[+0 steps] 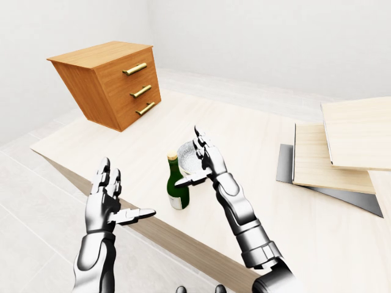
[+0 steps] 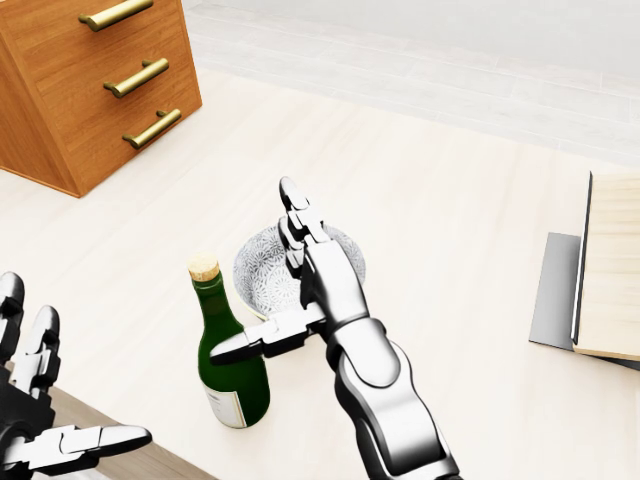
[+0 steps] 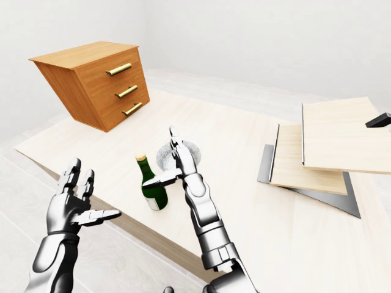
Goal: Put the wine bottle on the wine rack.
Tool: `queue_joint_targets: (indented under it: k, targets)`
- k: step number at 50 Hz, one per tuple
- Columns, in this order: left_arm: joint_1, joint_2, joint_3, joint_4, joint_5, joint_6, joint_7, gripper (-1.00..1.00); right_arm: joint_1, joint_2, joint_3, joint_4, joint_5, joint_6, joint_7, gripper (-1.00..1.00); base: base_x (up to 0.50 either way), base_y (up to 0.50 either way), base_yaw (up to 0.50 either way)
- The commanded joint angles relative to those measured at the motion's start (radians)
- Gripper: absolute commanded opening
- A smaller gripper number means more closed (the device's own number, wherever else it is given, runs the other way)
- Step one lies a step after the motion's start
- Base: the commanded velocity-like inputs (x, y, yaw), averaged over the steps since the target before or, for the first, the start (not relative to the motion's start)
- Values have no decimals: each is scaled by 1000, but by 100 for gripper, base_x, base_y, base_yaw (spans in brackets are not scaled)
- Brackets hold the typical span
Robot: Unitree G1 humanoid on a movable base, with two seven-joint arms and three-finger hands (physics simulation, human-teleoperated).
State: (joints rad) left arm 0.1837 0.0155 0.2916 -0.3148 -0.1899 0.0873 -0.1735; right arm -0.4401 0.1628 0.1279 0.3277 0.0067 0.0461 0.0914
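The head view looks steeply down on the table (image 2: pixel 480 200) and shows the bottle (image 2: pixel 232 360) at close range: dark green glass, a cork in the neck, a pale label low on its side. It stands upright near the table's edge closest to the robot, just left of a patterned bowl (image 2: pixel 262 275). That view cuts off most of the left hand (image 2: pixel 40 420) at its bottom left corner and shows only the lower part of the wooden drawer unit (image 2: pixel 95 90) at top left.

The two eye views take in far more. They show the whole drawer unit, tilted, with three brass handles, toward the table's far left corner, and the left hand with part of its forearm hanging outside the table's near edge. They also show light wooden boards (image 1: pixel 342 146) stacked over a grey sheet (image 1: pixel 284 165) at the table's right side; the head view catches only a slice of these at its right edge. In the right-eye view a small black shape (image 3: pixel 380 120) shows at the right edge, seen nowhere else.

The right hand (image 2: pixel 300 290) is spread wide, fingers pointing away over the bowl, thumb stretched left and crossing the bottle's shoulder; whether it touches the glass I cannot tell. It grips nothing. The left hand is also spread and empty, well apart from the bottle.
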Motion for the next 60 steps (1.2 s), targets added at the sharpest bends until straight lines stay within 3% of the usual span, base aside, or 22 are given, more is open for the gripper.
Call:
queue_joint_targets:
  k: [1,15,40,46,60]
  targets:
    - [-6,3,-1,17,-3,0,2,100,-44,23,10,50,-12,6,14,100,0,0,0]
    - [-9,8,1,42,-6,0,0,100,-58,45,22,59,-3,41,79,100,0,0,0]
    - [-5,6,-8,36,-5,0,0,100,-116,60,11,127,-12,41,91,100,0,0,0]
    - [-4,5,-11,34,-4,0,0,100,-137,57,-4,190,-10,7,90,100,0,0,0]
    - [0,8,-3,4,-15,0,-3,100,-146,64,3,204,-15,4,94,100,0,0,0]
